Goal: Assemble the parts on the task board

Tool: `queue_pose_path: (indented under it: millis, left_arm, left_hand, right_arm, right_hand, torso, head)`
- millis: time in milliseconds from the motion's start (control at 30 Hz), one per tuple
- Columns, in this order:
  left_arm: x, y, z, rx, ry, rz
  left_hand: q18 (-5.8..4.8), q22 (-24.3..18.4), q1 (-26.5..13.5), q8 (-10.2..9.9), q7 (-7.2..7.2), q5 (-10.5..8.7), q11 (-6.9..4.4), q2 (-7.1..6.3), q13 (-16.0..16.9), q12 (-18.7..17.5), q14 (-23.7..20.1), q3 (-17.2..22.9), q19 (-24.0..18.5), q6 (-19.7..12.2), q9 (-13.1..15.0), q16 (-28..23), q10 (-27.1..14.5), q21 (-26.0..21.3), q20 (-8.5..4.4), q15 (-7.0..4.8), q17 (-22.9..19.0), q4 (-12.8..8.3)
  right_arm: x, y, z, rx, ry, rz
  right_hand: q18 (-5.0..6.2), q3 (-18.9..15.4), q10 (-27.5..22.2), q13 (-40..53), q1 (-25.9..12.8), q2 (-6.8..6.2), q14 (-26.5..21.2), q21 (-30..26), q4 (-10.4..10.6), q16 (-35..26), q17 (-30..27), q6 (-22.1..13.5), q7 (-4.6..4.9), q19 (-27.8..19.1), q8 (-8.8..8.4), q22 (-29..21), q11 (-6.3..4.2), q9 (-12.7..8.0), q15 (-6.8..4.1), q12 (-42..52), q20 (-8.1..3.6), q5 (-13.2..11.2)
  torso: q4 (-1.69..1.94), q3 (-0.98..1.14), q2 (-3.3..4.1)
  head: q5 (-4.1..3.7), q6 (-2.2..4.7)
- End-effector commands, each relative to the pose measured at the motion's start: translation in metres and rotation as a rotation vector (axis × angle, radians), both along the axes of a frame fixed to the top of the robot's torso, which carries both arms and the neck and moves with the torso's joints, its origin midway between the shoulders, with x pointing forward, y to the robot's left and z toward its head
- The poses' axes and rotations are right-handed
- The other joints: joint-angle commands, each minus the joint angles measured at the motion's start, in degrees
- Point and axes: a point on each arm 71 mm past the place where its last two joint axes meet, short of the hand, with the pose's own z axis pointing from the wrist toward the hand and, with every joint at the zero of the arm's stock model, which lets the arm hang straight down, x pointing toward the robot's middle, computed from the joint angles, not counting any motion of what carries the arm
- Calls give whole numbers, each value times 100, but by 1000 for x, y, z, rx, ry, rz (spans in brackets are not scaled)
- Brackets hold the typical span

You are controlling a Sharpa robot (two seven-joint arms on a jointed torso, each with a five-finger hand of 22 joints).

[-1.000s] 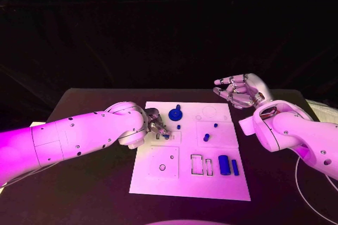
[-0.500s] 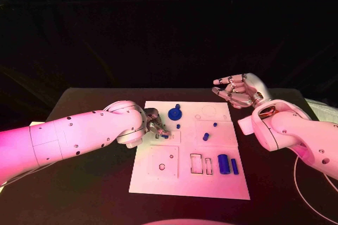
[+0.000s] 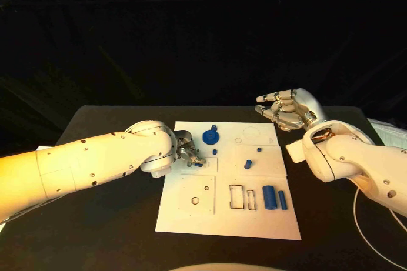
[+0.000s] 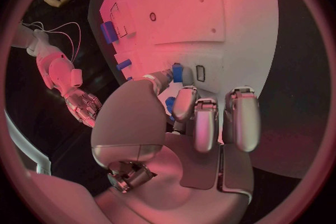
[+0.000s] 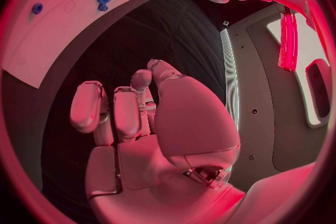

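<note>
Hand [image 3: 188, 153] on left holds small blue part [image 3: 197, 163] pinched at task board [image 3: 229, 224] left slot, barely shifted over last second. Insertion looks ongoing. Right hand [image 3: 288, 109] hangs curled, empty, beyond board's far corner.

I see task board [image 3: 193, 221] smooth matt white; parts [image 3: 269, 197] glossy blue plastic; bench [image 3: 110, 224] matt black; left hand [image 3: 188, 153] shiny metal.

A black table [image 3: 110, 212] is sitting under dim light — darkness is swallowing everything beyond its far edge (no wall discernible).
</note>
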Motion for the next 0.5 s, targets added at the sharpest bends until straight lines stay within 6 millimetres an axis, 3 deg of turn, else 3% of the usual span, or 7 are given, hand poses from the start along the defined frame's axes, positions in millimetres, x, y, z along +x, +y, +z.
queue_pose_path:
  millis: [33, 333, 500]
  left_arm:
    - [-4, -1, -7, 36, 39, -25]
    - [-2, -4, -9, 51, 58, -40]
    - [1, -6, -11, 60, 71, -44]
  left_hand:
    - [-88, 633, -67, 23, -37, 14, -3, -1, 7, 25, 613, 952, 145, 38, 7, 18, 26, 16, 16, 15, 1507, -914]
    - [-84, 626, -329, 66, -75, 14, -32, 62, -36, -15, 613, 1013, 142, 100, 65, 18, 29, 3, 1, -8, 1507, -831]
    - [-86, 635, -646, 58, -98, 7, -46, 145, -50, -32, 613, 974, 147, 160, 64, 18, 32, 4, -9, -20, 1507, -659]
  right_arm:
    - [-1, 2, 0, -5, 0, 16]
    - [-1, 2, -1, -2, 2, 16]
    - [-1, 3, -1, 0, 4, 18]
  right_hand:
    - [99, 25, -22, 4, -36, 2, 156, -16, -3, 11, 5, 14, -5, -20, 19, 4, -13, 6, 25, 11, -6, 36]
    - [103, 29, -31, -12, -34, 2, 155, -25, -4, 5, -3, 14, -6, -28, 19, -10, -14, 6, 25, -8, -6, 40]
    - [105, 33, -37, -22, -31, 1, 153, -33, -6, -2, -11, 13, -6, -36, 19, -23, -14, 6, 24, -19, -6, 44]
  torso:
    - [-3, 0, 4]
    - [7, 2, -4]
    - [-3, 2, -1]
  head:
    - [-7, 5]
    - [-2, -12]
    - [13, -13]
